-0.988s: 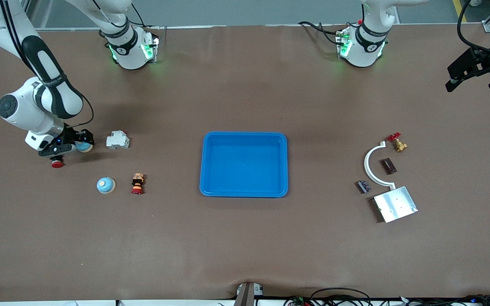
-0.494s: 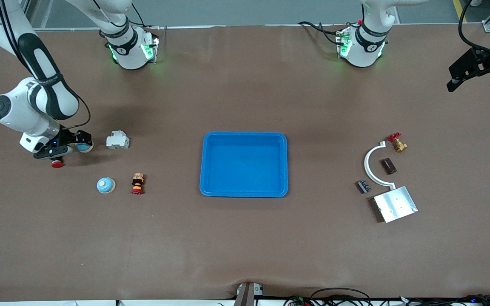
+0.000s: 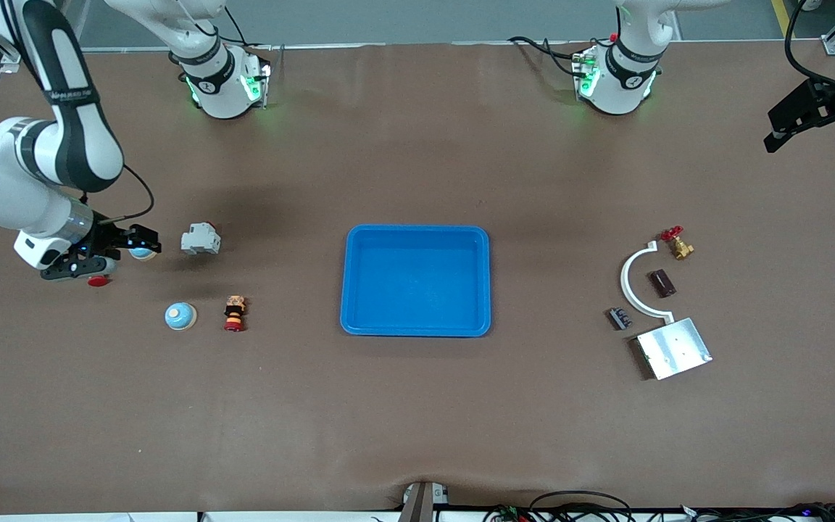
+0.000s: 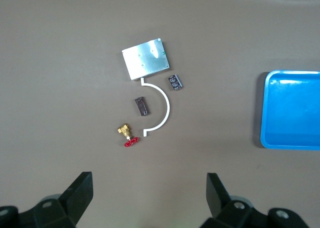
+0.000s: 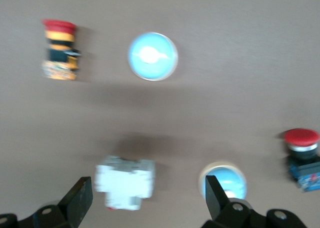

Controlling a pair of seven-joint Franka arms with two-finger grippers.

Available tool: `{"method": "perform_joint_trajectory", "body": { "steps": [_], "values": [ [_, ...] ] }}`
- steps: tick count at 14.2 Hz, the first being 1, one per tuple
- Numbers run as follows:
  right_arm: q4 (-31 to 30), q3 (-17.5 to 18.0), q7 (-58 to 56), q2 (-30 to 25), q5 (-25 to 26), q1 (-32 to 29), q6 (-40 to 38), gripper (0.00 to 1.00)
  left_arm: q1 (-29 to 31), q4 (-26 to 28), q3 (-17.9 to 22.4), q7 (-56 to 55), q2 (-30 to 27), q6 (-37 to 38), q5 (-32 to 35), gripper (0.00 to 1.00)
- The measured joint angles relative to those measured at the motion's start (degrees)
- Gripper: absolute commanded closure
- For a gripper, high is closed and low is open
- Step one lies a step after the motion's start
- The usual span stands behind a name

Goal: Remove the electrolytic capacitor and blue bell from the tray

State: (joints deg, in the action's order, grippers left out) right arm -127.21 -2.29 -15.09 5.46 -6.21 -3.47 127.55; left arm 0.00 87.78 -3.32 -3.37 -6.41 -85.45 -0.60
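Observation:
Two pale blue domed bells lie at the right arm's end of the table. One bell (image 3: 180,316) (image 5: 152,56) sits beside a yellow and red stop button (image 3: 234,313). The other bell (image 3: 144,254) (image 5: 223,180) lies on the table, partly under one finger of my right gripper (image 3: 122,253) (image 5: 148,198), which hangs open above it and holds nothing. The capacitor (image 3: 620,318) (image 4: 175,82), small and dark, lies at the left arm's end beside a white arc. My left gripper (image 3: 812,139) (image 4: 150,193) waits open, high over that end's table edge.
A blue tray (image 3: 359,275) (image 4: 292,110) sits mid-table. By the bells are a white breaker (image 3: 200,239) (image 5: 125,180) and a red push button (image 3: 98,280) (image 5: 301,153). Around the capacitor lie a metal plate (image 3: 673,349), white arc (image 3: 631,279), brown block (image 3: 662,283) and brass valve (image 3: 677,243).
My right gripper has opened and lifted away toward the table's end, leaving the bell on the table. The left arm has barely moved.

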Motion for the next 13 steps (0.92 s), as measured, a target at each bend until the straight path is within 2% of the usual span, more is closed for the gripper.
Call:
{"method": "perform_joint_trajectory", "body": {
  "steps": [3,6,9,13],
  "values": [
    [6.69,0.19,8.2,-1.1,0.78,4.48,-10.77,0.0,0.01,-0.02,0.0,0.0,0.0,0.04,0.0,0.0],
    [15.72,0.08,12.53,-1.29,2.25,5.15,-21.07,0.0,0.02,-0.03,0.0,0.0,0.0,0.08,0.0,0.0],
    [19.8,-0.44,13.55,-1.92,6.08,5.08,-23.23,0.0,0.01,-0.04,0.0,0.0,0.0,0.09,0.0,0.0],
    [20.35,-1.17,15.77,-5.51,6.49,4.12,-22.87,0.0,0.01,-0.34,-0.02,0.0,-0.03,0.94,0.0,0.0]
  ]
}}
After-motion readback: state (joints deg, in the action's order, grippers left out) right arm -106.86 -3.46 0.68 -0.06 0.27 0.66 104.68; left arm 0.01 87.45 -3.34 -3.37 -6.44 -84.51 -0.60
